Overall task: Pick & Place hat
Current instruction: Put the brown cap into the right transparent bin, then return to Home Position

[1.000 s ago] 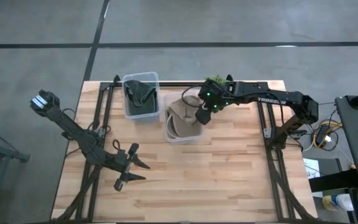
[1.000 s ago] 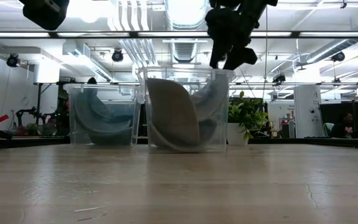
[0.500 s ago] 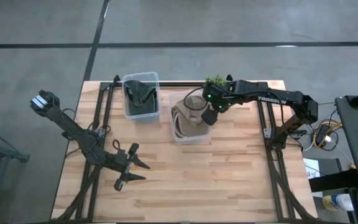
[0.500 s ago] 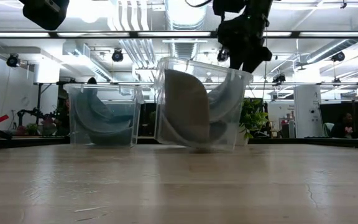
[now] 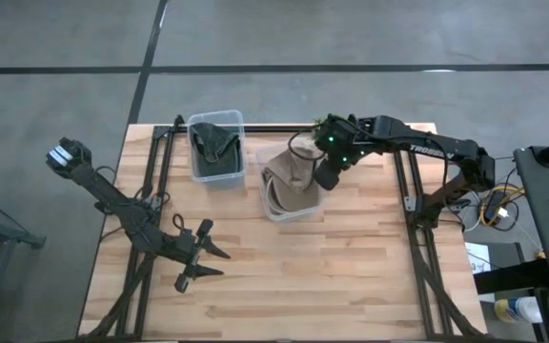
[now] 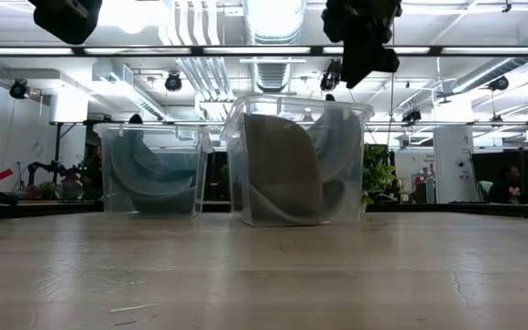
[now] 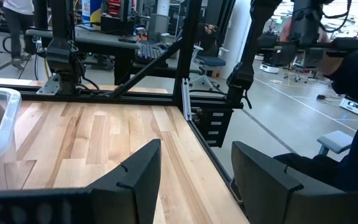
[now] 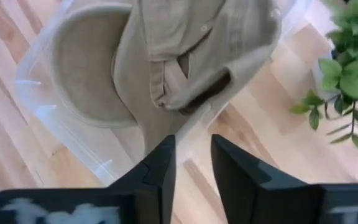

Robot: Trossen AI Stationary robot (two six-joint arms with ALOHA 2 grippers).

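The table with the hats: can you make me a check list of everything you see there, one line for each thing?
Surface: light wooden slatted table, bare at the front.
Job's things: beige cloth hat inside a clear plastic bin; dark green cloth hat inside a second clear plastic bin beside it.
Clutter: small green potted plant at the back edge.
Grippers: right gripper above the beige hat's bin edge, jaws slightly apart, holding nothing; left gripper parked low at the front left, jaws open.
Cables: wires bundled off the table's right side.
Surroundings: grey concrete floor; a workshop with desks and people far behind.
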